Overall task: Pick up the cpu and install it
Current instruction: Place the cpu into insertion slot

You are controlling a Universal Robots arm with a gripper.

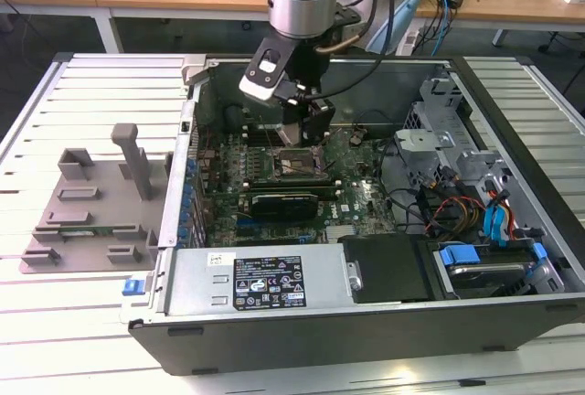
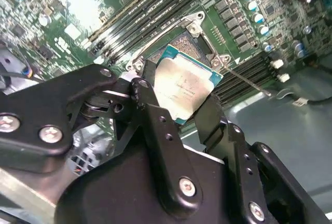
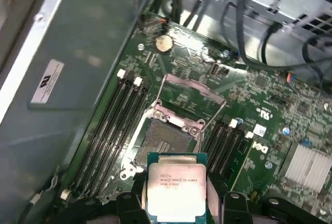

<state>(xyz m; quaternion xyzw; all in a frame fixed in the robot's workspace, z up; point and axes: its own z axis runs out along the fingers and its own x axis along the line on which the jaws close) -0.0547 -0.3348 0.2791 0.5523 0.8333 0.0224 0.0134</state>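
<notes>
The open case [image 1: 366, 345] lies on its side, and the board [image 1: 361, 201] covers its floor from the exterior view's left wall towards the middle. The gripper [image 1: 306, 125] hangs inside the case over the far half of the board.

The socket [image 3: 165, 142] sits between two banks of memory slots [image 3: 111, 125]. Its frame stands open and the bed of contacts is bare.

The cpu [image 3: 176, 187] is not seated. In both wrist views it is held in the air just beside the socket's near edge, silvery top up, roughly level [image 2: 184, 86]. The jaws are closed on it, one on each of two opposite edges, and the other two edges are free.

The cpu looks light, thin and stiff, so it should not sag or need much force. The metal top is smooth and likely slippery, and the underside and the socket's contacts are probably the fragile parts. The edges therefore look like the right place to hold it, with a modest squeeze and the chip kept flat.
</notes>
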